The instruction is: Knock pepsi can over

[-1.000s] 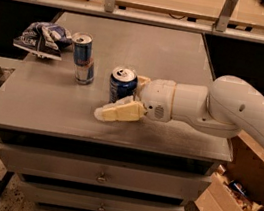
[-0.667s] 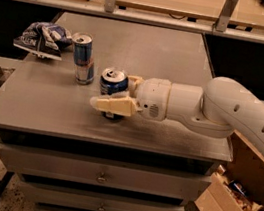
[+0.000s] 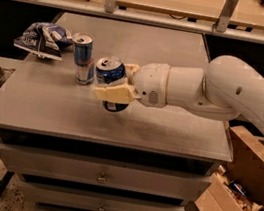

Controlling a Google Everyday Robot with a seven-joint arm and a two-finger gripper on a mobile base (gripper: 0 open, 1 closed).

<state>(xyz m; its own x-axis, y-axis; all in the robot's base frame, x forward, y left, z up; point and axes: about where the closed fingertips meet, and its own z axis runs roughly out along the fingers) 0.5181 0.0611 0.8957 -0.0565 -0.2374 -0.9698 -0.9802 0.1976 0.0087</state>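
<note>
The tool (image 3: 112,79), near the surface's (image 3: 168,129) middle, covers the pepsi can's (image 3: 110,70) middle band; whether the can's base touches the surface cannot be told. The arm (image 3: 236,90) and the cardboard box (image 3: 236,207) run off the right edge. The crumpled bag's (image 3: 42,41) lettering is unreadable.

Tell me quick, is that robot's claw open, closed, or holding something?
Gripper: against the tilted pepsi can, beside the slim can on the table; it is gripping the can.
</note>
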